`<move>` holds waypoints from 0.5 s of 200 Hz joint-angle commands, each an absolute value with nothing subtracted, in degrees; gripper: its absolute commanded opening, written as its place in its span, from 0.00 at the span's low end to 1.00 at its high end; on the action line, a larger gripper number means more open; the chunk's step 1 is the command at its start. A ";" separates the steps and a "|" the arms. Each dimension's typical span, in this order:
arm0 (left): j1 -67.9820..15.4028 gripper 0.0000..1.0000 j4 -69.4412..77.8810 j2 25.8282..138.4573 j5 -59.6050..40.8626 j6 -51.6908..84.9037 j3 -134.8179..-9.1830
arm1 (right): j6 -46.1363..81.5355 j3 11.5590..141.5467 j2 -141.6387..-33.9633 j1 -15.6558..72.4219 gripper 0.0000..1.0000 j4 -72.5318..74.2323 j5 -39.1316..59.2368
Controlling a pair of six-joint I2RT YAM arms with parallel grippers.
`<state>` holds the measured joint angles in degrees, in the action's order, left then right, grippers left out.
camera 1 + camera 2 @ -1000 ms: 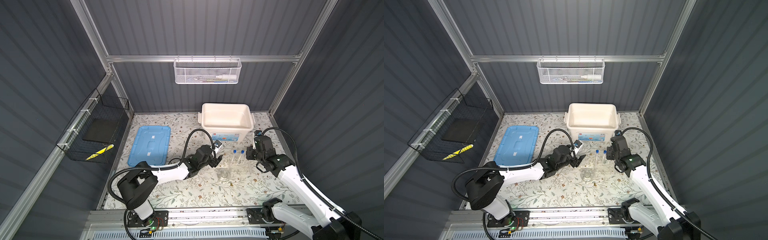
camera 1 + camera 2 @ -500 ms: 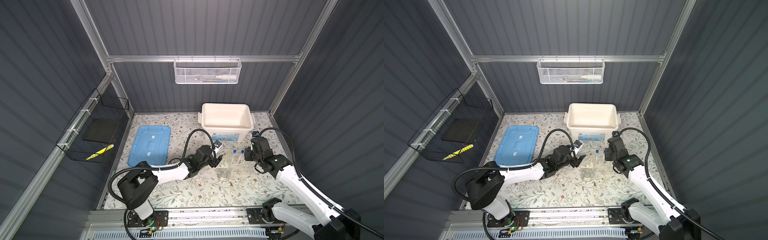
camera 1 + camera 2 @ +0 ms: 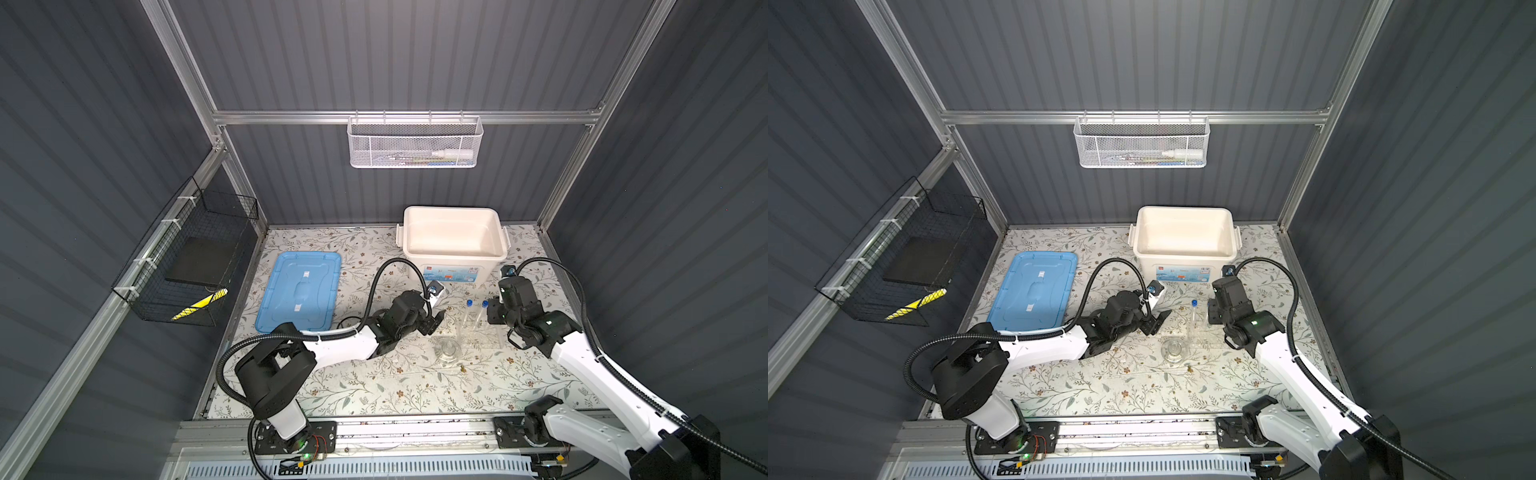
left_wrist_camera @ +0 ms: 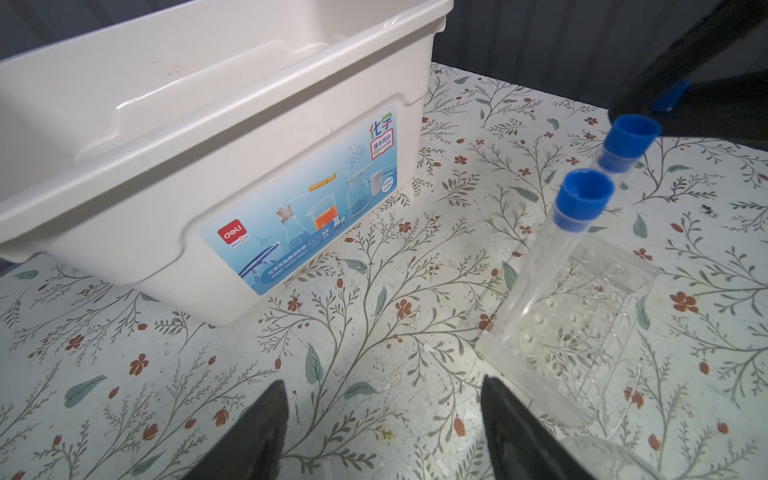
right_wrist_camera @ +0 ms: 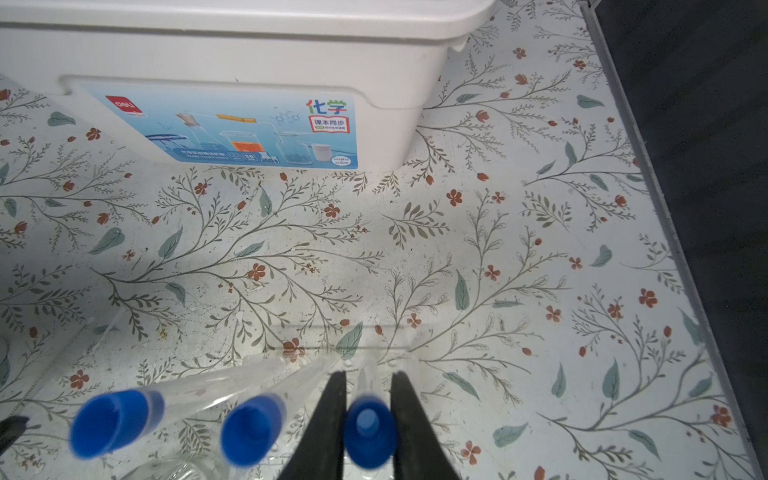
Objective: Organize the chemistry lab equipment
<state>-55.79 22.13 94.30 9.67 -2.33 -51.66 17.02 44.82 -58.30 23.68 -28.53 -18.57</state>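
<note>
A clear plastic rack (image 3: 478, 334) (image 4: 582, 324) stands on the flowered table with two blue-capped test tubes (image 3: 469, 303) (image 4: 584, 199) upright in it. My right gripper (image 5: 368, 382) (image 3: 492, 313) is shut on a third test tube (image 5: 368, 432) just below its blue cap, over the rack next to the other two (image 5: 251, 428). To the left of the rack, my left gripper (image 4: 382, 415) (image 3: 434, 322) is open and low over the table with nothing between its fingers. A small clear flask (image 3: 447, 352) (image 3: 1174, 349) stands in front of the rack.
An open white bin (image 3: 453, 214) stands behind the rack, and a blue lid (image 3: 299, 291) lies at the left. A white mesh basket (image 3: 415, 160) hangs on the back wall and a black wire basket (image 3: 187, 266) on the left wall. The table's right edge (image 5: 665, 232) is close.
My right gripper has moved a little left and lower over the rack with the test tube in it, now covering one cap in a top view. The left arm has not moved.
</note>
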 commanded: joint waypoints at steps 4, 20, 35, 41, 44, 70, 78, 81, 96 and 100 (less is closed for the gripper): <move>-55.96 0.75 22.06 94.92 9.66 -1.67 -51.06 | 18.11 44.03 -57.83 24.06 0.22 -28.36 -19.64; -55.92 0.75 22.20 94.88 9.72 -1.60 -51.05 | 18.37 43.87 -57.92 24.24 0.22 -28.17 -19.61; -55.99 0.75 22.19 95.01 9.75 -1.58 -51.06 | 18.68 43.68 -58.01 24.38 0.22 -28.12 -19.52; -55.94 0.75 22.18 95.01 9.78 -1.54 -51.07 | 18.76 43.55 -58.01 24.50 0.22 -28.07 -19.50; -55.99 0.75 22.22 95.01 9.76 -1.52 -51.07 | 18.82 43.51 -58.08 24.60 0.22 -28.01 -19.51; -56.03 0.75 22.23 95.10 9.83 -1.50 -51.19 | 19.24 43.02 -58.05 24.87 0.23 -28.06 -19.62; -55.92 0.75 22.16 95.11 9.83 -1.45 -51.18 | 19.36 42.92 -57.93 24.94 0.23 -28.09 -19.63; -55.98 0.75 22.16 95.18 9.78 -1.51 -51.16 | 19.34 42.89 -57.88 24.94 0.23 -28.08 -19.68; -55.98 0.75 22.20 95.18 9.78 -1.41 -51.16 | 19.34 42.83 -57.75 24.92 0.23 -27.99 -19.78; -55.97 0.75 22.23 95.18 9.80 -1.36 -51.26 | 19.34 42.88 -57.74 25.02 0.23 -27.96 -19.82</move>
<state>-55.79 22.15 94.30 9.67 -2.31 -51.62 18.37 43.70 -58.30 24.62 -27.53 -18.94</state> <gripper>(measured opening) 0.748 0.230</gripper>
